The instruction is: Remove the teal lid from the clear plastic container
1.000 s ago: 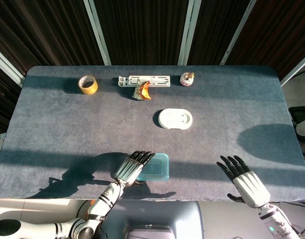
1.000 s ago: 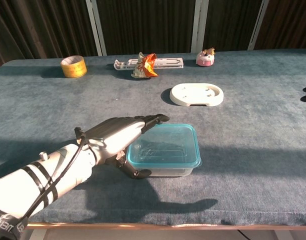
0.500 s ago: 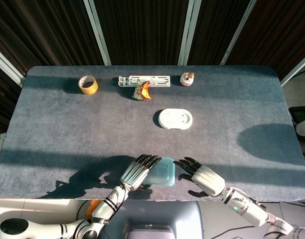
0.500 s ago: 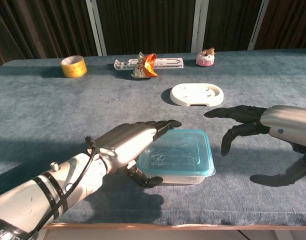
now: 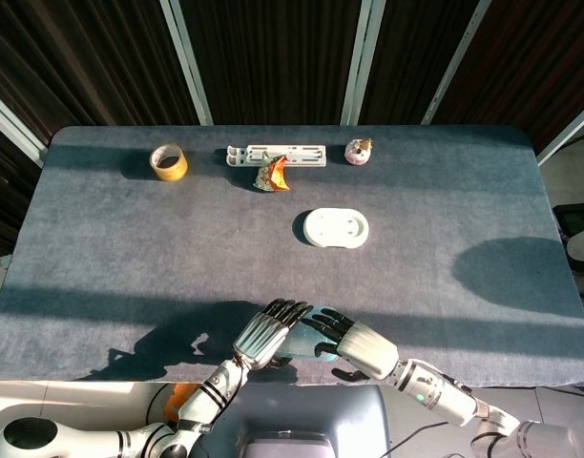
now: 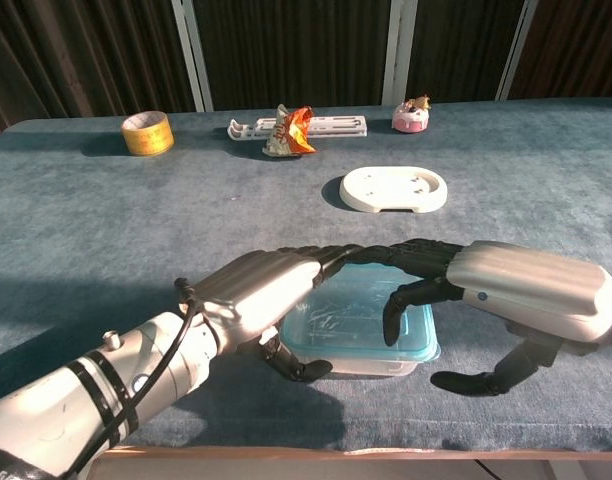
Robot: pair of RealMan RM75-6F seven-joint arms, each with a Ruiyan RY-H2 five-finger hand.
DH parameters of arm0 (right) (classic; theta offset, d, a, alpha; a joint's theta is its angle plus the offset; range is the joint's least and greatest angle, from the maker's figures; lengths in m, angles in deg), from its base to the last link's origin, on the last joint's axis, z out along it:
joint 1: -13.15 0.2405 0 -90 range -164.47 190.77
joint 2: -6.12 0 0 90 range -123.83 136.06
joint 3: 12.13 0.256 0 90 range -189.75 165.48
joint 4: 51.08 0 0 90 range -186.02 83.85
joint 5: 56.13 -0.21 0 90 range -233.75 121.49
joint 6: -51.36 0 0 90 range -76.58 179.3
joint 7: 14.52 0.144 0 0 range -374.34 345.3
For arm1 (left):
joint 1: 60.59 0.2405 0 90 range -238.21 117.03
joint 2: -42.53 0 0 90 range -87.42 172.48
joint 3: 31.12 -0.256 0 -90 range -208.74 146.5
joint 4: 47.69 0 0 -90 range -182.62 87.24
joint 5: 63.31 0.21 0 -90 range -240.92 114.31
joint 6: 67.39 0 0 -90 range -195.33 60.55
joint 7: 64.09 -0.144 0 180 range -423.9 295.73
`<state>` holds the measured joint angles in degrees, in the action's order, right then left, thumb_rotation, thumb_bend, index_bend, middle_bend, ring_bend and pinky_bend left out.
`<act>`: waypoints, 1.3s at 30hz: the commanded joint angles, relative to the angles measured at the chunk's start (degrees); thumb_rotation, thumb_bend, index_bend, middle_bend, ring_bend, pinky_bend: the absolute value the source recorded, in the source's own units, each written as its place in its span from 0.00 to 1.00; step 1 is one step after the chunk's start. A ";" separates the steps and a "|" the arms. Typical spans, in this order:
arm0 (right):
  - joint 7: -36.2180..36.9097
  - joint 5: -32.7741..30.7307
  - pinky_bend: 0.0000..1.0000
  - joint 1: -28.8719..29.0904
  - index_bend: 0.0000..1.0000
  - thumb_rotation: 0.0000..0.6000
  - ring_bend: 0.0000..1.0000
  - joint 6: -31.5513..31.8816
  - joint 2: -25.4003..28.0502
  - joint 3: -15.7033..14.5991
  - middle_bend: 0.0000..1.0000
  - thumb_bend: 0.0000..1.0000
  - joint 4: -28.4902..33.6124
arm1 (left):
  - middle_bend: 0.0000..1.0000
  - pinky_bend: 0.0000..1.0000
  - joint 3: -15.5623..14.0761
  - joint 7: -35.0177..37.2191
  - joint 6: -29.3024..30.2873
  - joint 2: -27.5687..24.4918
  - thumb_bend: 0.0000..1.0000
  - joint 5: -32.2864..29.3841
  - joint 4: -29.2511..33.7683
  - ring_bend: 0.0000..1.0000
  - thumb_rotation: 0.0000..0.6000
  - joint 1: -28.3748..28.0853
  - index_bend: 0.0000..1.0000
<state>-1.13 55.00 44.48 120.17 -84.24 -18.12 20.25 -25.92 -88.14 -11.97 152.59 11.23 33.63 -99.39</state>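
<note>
Reaching in from both sides, the left hand (image 6: 261, 295) is cupping the near-left corner of the clear plastic container (image 6: 361, 362), fingers held together over the teal lid (image 6: 356, 315) and thumb against the wall below. The right hand (image 6: 486, 290) is hovering palm-down over the right side, fingers spread and bending onto the lid. Lid is sitting closed on the container near the table's (image 5: 130, 239) front edge.

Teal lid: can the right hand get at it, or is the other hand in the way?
Probably yes. The right hand hovers over the teal lid; the left hand covers only its left edge.
</note>
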 commanded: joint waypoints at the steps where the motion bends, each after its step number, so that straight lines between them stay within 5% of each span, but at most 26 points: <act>1: -0.42 -0.72 0.00 0.24 0.52 1.00 0.00 -0.16 -0.60 -0.02 0.00 0.44 -0.52 | 0.15 0.45 -0.06 -0.03 -0.11 0.12 0.24 -0.19 -0.22 0.38 1.00 -0.06 0.00; 39: -3.54 -3.73 0.00 1.22 0.51 1.00 0.00 2.52 -2.42 -1.97 0.00 0.44 -3.59 | 0.14 0.44 -1.47 0.49 0.87 0.98 0.24 2.16 -2.11 0.38 1.00 -0.37 0.00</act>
<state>-4.75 51.30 45.71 122.60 -86.59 -20.05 16.75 -27.39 -87.64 -11.11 153.56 13.39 31.52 -99.76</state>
